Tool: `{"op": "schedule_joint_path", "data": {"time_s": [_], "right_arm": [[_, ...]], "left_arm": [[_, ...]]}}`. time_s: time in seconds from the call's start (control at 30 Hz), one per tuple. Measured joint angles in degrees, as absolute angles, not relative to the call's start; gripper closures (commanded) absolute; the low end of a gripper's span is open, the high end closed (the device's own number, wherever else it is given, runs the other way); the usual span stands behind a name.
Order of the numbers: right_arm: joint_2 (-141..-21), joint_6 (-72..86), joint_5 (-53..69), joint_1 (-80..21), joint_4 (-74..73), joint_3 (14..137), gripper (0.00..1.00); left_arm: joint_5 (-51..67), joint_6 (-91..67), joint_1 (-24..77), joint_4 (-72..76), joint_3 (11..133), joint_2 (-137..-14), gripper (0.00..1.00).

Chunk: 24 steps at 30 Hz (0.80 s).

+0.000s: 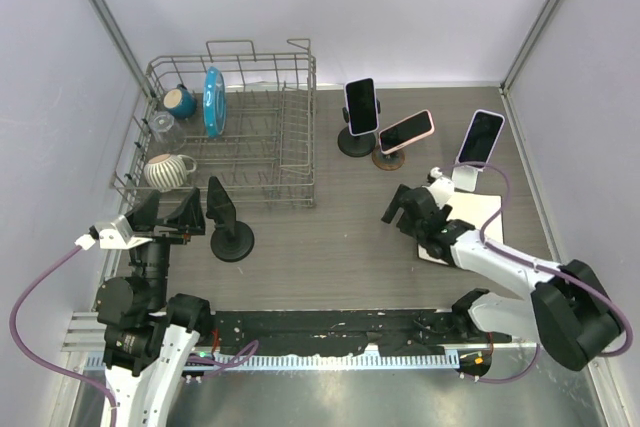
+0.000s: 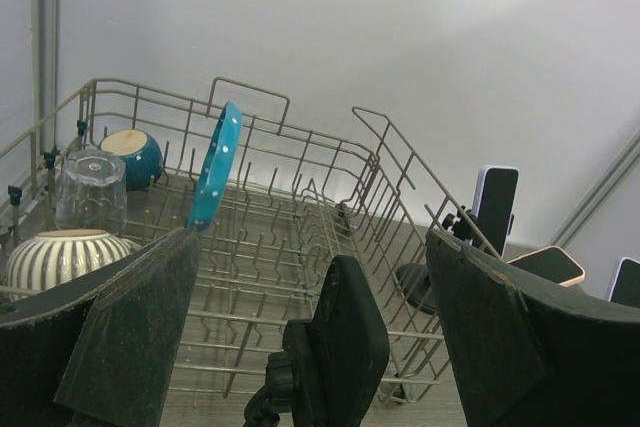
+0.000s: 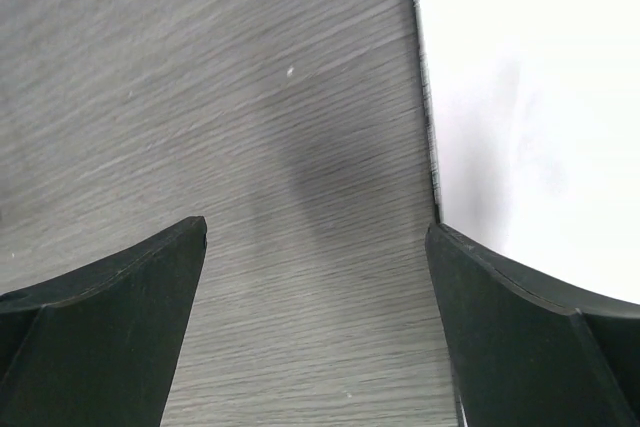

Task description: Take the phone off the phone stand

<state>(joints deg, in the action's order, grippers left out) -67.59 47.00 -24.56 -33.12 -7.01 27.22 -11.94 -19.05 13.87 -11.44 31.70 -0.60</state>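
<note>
Both the left gripper [image 1: 167, 215] and right gripper [image 1: 407, 209] hung spread and empty, while the phone [image 1: 481, 136] nearest the right one leaned on its white stand [image 1: 466, 178] (rigid, glassy, probably slick), best pinched across its cased side edges.

Dish rack [image 1: 312, 137] blocks far left (stand [image 1: 232, 243] beside it); table [image 1: 335, 242] centre open.

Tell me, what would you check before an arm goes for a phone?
1. Left gripper open: ok.
2. Right gripper open: ok.
3. Phones seated on stands: ok, for the dark phone, pink phone and pale phone.
4. Right gripper aimed at a phone: not ok; its camera shows only table and white mat.
5. Stand nearest left gripper holds a phone: not ok; that black stand is empty.
</note>
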Motion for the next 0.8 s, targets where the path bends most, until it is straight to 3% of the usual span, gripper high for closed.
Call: {"op": "schedule_joint_path", "data": {"time_s": [0.53, 0.8], "right_arm": [[-50.54, 45.93, -22.85, -23.38, -15.68, 25.32, 0.03], [-57.54, 42.41, -9.91, -23.4, -11.66, 27.03, 0.03]], "left_arm": [[-11.94, -19.05, 13.87, -11.44, 31.7, -0.6, 0.0], [-11.94, -19.05, 13.87, -11.46, 31.7, -0.6, 0.0]]}}
